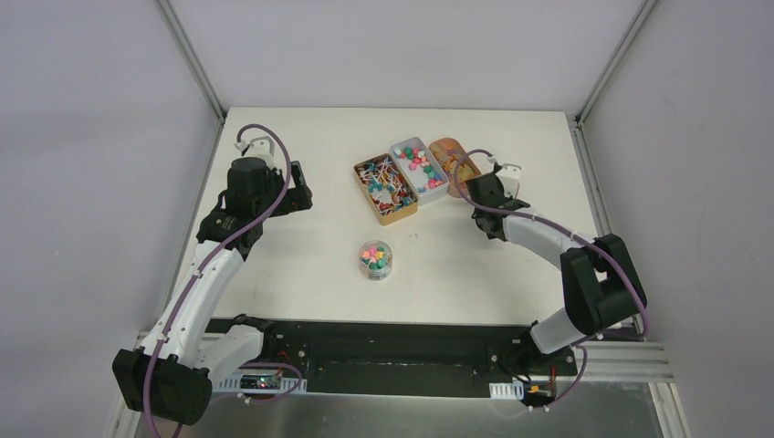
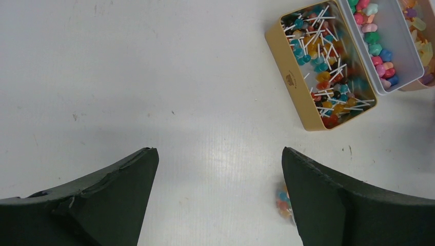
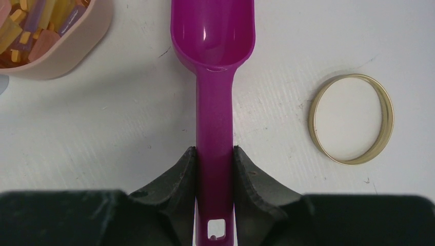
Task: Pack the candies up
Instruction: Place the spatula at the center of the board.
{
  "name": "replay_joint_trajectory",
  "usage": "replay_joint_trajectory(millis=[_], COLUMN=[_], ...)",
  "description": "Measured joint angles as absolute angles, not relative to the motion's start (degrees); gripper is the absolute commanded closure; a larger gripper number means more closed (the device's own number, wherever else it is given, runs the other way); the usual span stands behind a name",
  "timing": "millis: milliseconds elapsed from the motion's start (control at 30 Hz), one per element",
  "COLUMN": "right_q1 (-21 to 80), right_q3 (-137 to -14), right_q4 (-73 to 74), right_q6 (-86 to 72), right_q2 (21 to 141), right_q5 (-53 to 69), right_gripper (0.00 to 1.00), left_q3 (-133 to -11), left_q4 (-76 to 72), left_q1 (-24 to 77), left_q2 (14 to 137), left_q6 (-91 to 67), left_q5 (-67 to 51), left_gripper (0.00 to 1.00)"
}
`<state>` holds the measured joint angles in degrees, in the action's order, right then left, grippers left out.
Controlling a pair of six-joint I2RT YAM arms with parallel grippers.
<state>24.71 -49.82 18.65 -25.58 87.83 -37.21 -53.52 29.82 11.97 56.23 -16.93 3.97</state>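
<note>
step: putting the scoop down, magenta plastic scoop [image 3: 213, 36] empty | right hand [image 3: 215, 160] clamped on its handle | left hand [image 2: 218, 174] wide apart, holding nothing | next, probably: release the scoop on the table

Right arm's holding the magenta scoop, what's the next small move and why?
Probably lay the scoop on the table and let go of it. The right gripper is shut on its handle, the scoop's bowl is empty, and the hand is already low over the table.
</note>
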Motion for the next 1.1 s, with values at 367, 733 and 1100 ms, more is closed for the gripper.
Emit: replay_joint_trajectory(millis=[367, 733, 1100], right_q1=[24.3, 22.7, 13.0], right_q3=[-49.8, -49.8, -49.8], right_q4=[18.1, 20.0, 20.7], right_q6=[-29.2, -29.4, -27.0], right_q2=[90.2, 88.8, 82.2], right_q5=[-36.5, -35.5, -35.3], right_gripper=[0.79, 0.49, 0.52], left_q3=[-53.5, -53.5, -53.5], left_q4=[29.8, 29.8, 29.8], left_q1=[12.0, 12.0, 12.0], left_q2=[56.2, 56.2, 56.2], left_q6=[-16.9, -16.9, -16.9], left_q5=[4.0, 4.0, 3.9], left_gripper=[0.05, 0.05, 0.05])
